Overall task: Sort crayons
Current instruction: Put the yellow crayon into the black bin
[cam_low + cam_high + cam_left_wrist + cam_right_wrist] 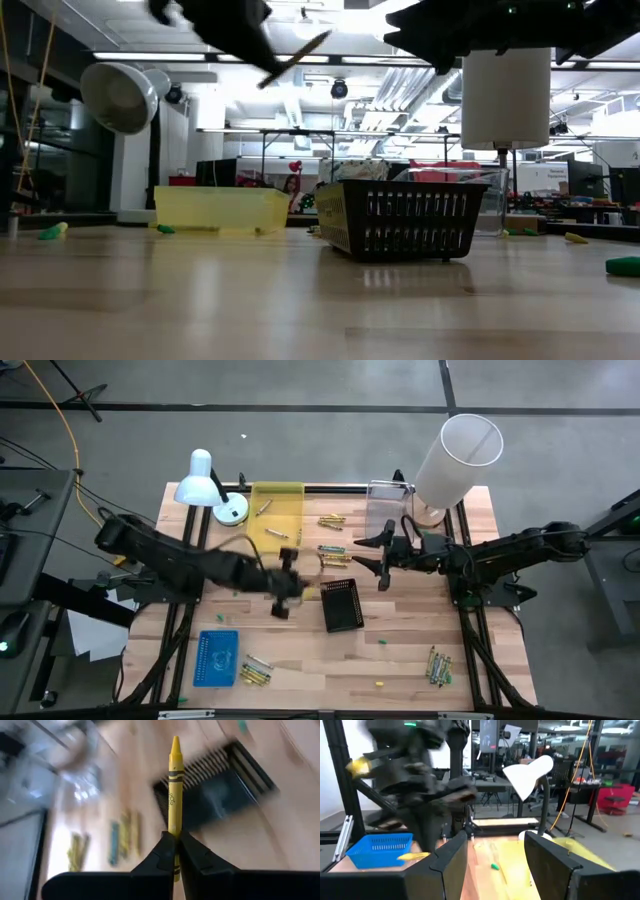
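Looking straight down from the high view, the wooden counter (300,660) carries a yellow tray (277,510), a clear tray (385,510), a black basket (342,606) near the middle and a blue basket (216,657) toward the near left. The left claw (284,588) hangs just left of the black basket, clamped on a yellow crayon (309,593) whose tip reaches toward that basket. The right claw (382,556) hovers just beyond the black basket, its fingers apart and holding nothing. Loose crayons (334,551) lie between the two trays, more (254,673) beside the blue basket, and another bunch (438,666) at the near right. A white lamp (202,482) and a white cylinder (455,457) stand at the far side.

From the low view, the black basket (400,218) sits centre on the counter with the yellow tray (220,210) behind and to its left. A slanted crayon (300,50) shows high above the counter in a dark claw.

Through the left wrist view, the two dark fingers (160,860) are pressed together on the lower end of the yellow crayon (173,795), which points toward the blurred black basket (220,790).

Through the right wrist view, the right claw's fingers (455,855) stand well apart with nothing between them; beyond are the blue basket (380,847), the yellow tray (560,850) and the blurred left arm (415,780).
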You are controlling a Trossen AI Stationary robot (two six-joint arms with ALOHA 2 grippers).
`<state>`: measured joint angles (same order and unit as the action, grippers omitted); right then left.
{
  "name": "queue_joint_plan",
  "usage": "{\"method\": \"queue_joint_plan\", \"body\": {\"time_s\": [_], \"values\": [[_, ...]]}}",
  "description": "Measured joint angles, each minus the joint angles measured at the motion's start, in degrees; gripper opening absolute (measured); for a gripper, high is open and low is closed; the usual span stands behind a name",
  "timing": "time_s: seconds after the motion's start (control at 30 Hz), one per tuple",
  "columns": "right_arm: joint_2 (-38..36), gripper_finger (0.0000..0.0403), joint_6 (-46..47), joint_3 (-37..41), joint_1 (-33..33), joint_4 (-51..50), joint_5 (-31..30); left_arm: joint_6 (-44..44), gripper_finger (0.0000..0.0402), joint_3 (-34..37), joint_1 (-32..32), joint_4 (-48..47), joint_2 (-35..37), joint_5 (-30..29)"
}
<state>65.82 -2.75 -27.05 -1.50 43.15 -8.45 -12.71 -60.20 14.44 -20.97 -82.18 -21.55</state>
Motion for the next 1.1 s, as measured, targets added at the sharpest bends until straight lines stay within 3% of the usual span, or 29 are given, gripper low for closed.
{"method": "queue_joint_plan", "body": {"time_s": [0.27,0.4,0.53,0.9,1.1], "values": [[0.0,0.019,-3.9,0.0,-1.3,0.6,0.0,2.0,0.0,19.5,-13.8,33.3,1.5,13.0],[0.0,0.019,-5.9,0.0,-1.6,0.7,0.0,3.7,0.0,25.5,-14.8,50.6,-1.3,18.9],[-0.2,0.019,-6.6,0.0,-1.6,2.5,0.0,3.9,0.0,25.7,-12.7,59.1,-6.7,20.3],[-0.8,0.019,-6.5,0.0,-1.6,4.2,0.0,-8.7,0.0,11.4,-2.7,57.9,-24.6,21.0],[-0.8,0.019,-6.3,0.0,-1.6,3.7,0.0,-13.9,0.0008,6.3,-2.4,47.9,-26.8,13.0]]}}
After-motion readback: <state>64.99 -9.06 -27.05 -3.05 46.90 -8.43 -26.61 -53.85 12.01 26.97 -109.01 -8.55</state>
